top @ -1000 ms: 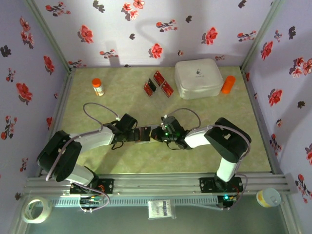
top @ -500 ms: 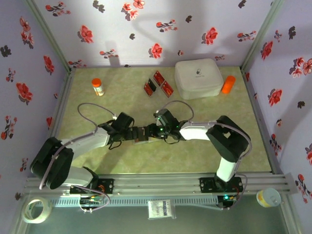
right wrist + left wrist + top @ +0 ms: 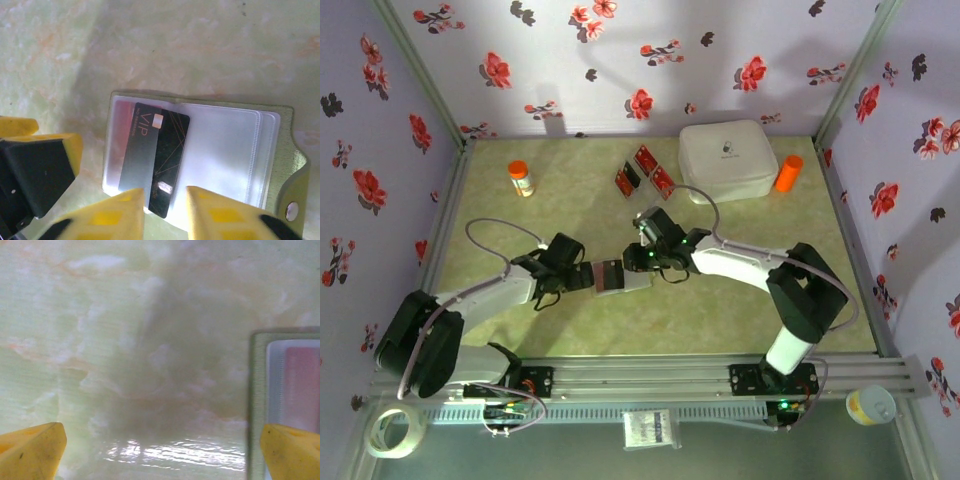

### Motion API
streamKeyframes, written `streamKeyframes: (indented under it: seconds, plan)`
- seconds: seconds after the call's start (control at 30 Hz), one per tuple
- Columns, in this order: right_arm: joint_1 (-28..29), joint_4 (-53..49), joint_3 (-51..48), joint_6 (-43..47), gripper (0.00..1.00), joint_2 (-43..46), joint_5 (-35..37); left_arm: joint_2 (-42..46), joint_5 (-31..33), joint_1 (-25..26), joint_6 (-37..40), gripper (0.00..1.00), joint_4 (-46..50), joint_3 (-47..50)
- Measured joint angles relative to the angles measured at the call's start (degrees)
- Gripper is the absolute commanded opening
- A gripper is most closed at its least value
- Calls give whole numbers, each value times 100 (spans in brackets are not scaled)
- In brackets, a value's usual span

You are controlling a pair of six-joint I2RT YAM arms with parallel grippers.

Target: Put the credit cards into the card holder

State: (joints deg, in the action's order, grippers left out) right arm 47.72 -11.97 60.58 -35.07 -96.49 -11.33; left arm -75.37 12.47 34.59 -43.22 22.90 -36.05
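At the very near edge, outside the rail, a roll of tape (image 3: 395, 430) lies at the left and a small pale tub (image 3: 870, 405) sits at the right. From their bases both arms reach inward over the green marbled counter (image 3: 720, 310) and meet near its middle. The left gripper (image 3: 160, 452) is released, its yellow fingers spread wide and low over the counter, and its right fingertip (image 3: 290, 450) sits over the corner of the card holder (image 3: 220, 150). The card holder lies flat and unfolded between the two grippers, its clear sleeves facing up, with a reddish card dimly visible inside the left sleeve. A dark card (image 3: 155, 160) marked VIP lies slanted on that left sleeve, its upper end at the top of the sleeve and its lower end reaching about to the holder's edge. The right gripper (image 3: 165, 212) hangs well above the holder with its jaws a small way apart; they are not grasping the dark card. Farther back, well apart from the holder, three red credit cards (image 3: 646, 159) lie close together just left of a big white rounded box (image 3: 727, 160). An orange cylinder (image 3: 787, 173) stands just beside the box on its right, and a small orange-capped bottle (image 3: 521, 179) stands far to the left. Behind them rises the flowered wall (image 3: 620, 60).
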Motion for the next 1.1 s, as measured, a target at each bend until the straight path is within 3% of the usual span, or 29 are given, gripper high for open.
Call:
streamKeyframes:
  seconds: [0.2,1.1]
  plan:
    - [4,-260,308,133,0,-317,201,-85,109,-55,2,100,127,2]
    - [190,-645,1224,216,0,-1567,369,-907,291,-76,345,100,306,-459]
